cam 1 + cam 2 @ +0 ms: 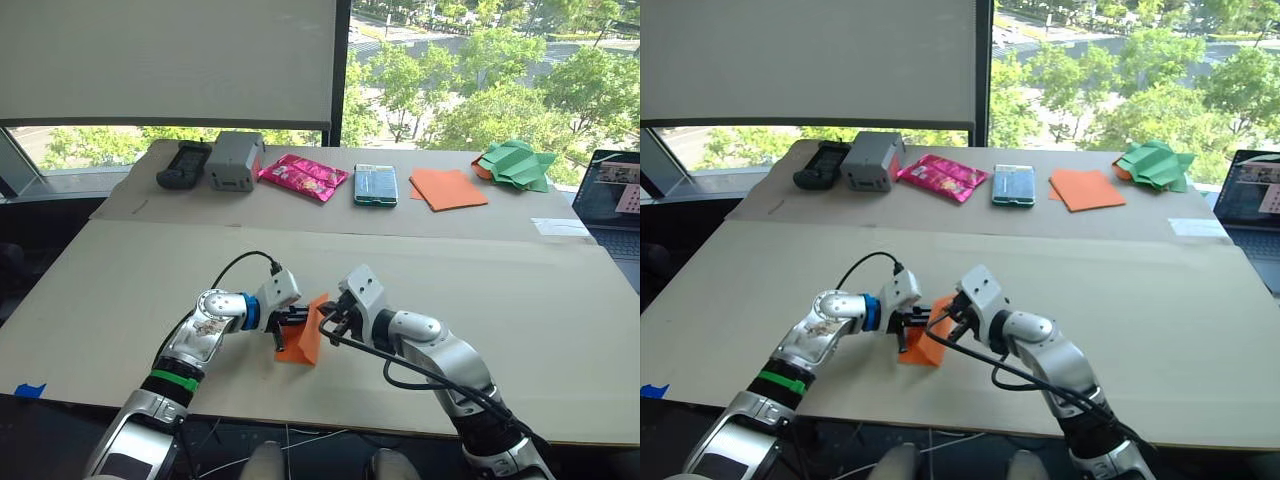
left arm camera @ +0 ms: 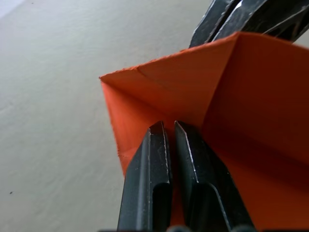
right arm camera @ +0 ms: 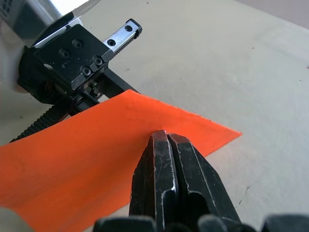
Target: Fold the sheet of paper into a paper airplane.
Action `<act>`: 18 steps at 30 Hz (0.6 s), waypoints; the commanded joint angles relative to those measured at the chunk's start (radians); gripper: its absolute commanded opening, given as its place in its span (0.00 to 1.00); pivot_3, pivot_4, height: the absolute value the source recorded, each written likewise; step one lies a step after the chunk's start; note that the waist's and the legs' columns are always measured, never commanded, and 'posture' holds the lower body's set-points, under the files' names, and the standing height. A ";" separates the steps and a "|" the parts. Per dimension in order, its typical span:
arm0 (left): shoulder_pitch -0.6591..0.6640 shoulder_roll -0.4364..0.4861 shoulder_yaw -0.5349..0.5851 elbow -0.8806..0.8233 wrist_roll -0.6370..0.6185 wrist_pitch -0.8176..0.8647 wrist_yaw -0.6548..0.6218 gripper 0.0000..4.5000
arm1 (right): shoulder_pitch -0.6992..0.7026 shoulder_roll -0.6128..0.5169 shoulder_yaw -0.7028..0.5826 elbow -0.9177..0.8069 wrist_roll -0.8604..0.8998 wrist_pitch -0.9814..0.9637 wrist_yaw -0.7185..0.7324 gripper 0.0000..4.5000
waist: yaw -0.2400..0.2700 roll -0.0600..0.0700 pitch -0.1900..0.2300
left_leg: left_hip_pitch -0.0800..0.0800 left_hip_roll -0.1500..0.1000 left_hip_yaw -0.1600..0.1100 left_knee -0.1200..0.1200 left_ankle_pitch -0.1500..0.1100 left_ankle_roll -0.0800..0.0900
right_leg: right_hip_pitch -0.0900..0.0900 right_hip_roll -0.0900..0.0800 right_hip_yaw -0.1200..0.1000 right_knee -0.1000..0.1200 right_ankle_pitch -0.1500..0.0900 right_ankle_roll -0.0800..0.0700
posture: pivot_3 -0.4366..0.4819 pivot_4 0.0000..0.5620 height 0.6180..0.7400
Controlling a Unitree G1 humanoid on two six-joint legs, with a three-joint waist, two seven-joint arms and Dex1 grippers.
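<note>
The sheet of paper [image 1: 306, 342] is bright orange and folded, standing on edge on the table near its front middle. One crease runs to a pointed corner [image 3: 227, 134]. My left gripper [image 1: 287, 326] comes in from the left and is nearly shut inside a fold of the sheet [image 2: 203, 92]; the fingertips [image 2: 157, 129] are in front of the orange layer, not pinching it. My right gripper [image 1: 326, 322] comes in from the right and is shut at the sheet's outer face, below the upper edge [image 3: 116, 145]. The two grippers are close together, facing each other across the paper. The left gripper's body [image 3: 79, 58] shows just behind the sheet.
Along the table's far side lie a black device [image 1: 183, 165], a grey box [image 1: 233, 160], a pink packet [image 1: 303, 176], a teal box [image 1: 375, 184], a smooth orange square [image 1: 447, 188] and green crumpled paper [image 1: 515, 165]. A laptop [image 1: 612, 190] sits at the far right.
</note>
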 commanded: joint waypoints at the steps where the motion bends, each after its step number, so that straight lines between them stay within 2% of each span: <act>1: 0.008 -0.008 -0.048 0.012 0.032 0.018 -0.019 0.08 | -0.016 0.003 0.000 -0.014 0.003 -0.033 -0.003 0.00 | 0.000 0.000 0.000 | 0.000 0.000 0.000 0.000 0.000 0.000 | 0.000 0.000 0.000 0.000 0.000 0.000 | 0.48 0.27 0.69; 10: 0.006 0.008 -0.008 0.065 0.026 0.029 -0.006 0.08 | -0.034 0.019 0.034 0.006 -0.009 -0.043 -0.016 0.00 | -0.003 0.000 0.000 | 0.001 0.000 0.000 0.000 0.000 0.000 | 0.000 0.000 0.000 0.000 0.000 0.000 | 0.48 0.27 0.69; 14: 0.020 0.037 0.030 0.034 0.006 0.057 -0.003 0.08 | -0.055 0.036 0.063 0.049 -0.032 -0.047 -0.029 0.00 | -0.012 0.000 0.000 | 0.001 0.000 0.000 0.000 0.000 0.000 | -0.001 0.000 0.000 0.001 0.000 0.000 | 0.48 0.27 0.69; 18: 0.060 0.103 0.099 -0.056 -0.026 0.115 0.007 0.08 | -0.080 0.068 0.082 0.134 -0.058 -0.048 -0.056 0.00 | -0.031 0.000 0.000 | 0.001 0.001 -0.001 0.000 0.000 0.000 | -0.001 0.000 0.000 0.002 0.000 0.000 | 0.48 0.27 0.69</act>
